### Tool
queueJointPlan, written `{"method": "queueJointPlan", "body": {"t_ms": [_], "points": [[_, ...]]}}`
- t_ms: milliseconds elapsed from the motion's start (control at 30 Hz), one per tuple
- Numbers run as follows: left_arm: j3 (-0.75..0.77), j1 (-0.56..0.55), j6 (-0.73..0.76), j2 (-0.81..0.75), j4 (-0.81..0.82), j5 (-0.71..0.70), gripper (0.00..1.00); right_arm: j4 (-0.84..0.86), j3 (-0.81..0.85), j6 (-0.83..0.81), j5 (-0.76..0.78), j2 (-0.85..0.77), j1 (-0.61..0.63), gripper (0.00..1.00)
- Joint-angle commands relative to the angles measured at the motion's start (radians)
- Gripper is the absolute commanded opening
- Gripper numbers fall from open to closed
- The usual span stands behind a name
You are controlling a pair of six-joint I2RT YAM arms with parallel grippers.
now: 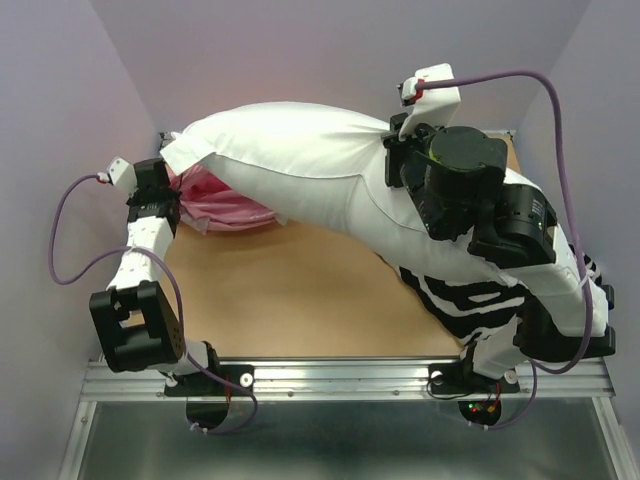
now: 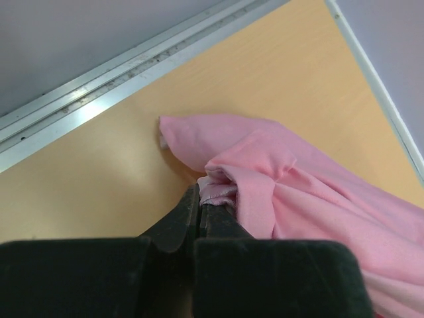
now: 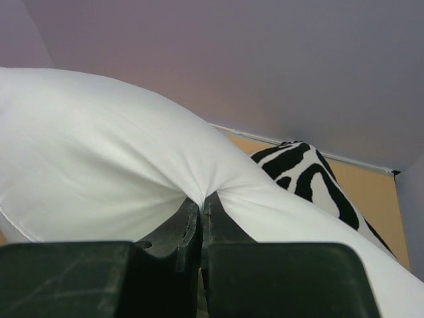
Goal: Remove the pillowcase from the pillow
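The white pillow (image 1: pixel 300 160) hangs lifted across the back of the table, pinched near the middle of its back edge by my right gripper (image 1: pixel 400 150); the right wrist view shows the jaws shut on a fold of the pillow (image 3: pixel 99 152). The pink pillowcase (image 1: pixel 225 200) lies bunched on the table at the back left, partly under the pillow. My left gripper (image 1: pixel 165 185) is shut on its edge; in the left wrist view the pillowcase (image 2: pixel 298 192) bunches at the closed fingertips (image 2: pixel 199 199).
A black-and-white zebra-striped pillow (image 1: pixel 480 295) lies at the right, under the right arm, also in the right wrist view (image 3: pixel 311 179). Walls enclose the table on three sides. Bare wood (image 1: pixel 290 290) shows in the middle.
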Motion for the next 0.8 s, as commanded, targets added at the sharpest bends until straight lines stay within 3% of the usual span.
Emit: {"method": "queueJointPlan", "body": {"t_ms": [0,367,600,633,667,733,767], "points": [[0.024,0.036,0.001,0.037,0.011,0.011,0.0,0.197,0.19,-0.011,0.017,-0.04,0.001,0.01],[0.063,0.036,-0.016,0.138,0.001,0.021,0.0,0.282,0.087,0.041,-0.089,-0.159,0.001,0.01],[0.017,0.036,0.022,0.049,0.018,0.076,0.03,0.319,0.018,0.044,-0.115,-0.162,0.0,0.01],[0.006,0.038,0.034,0.028,0.033,0.102,0.1,0.322,0.017,0.044,-0.116,-0.14,0.001,0.01],[-0.003,0.036,0.046,0.003,0.038,0.142,0.29,0.338,0.014,0.038,-0.118,-0.123,0.001,0.01],[-0.041,0.035,0.071,-0.078,0.045,0.178,0.46,0.365,0.012,0.021,-0.109,-0.066,0.001,0.0],[-0.051,0.033,0.08,-0.101,0.05,0.217,0.76,0.4,0.012,-0.001,-0.104,-0.046,0.001,0.01]]}}
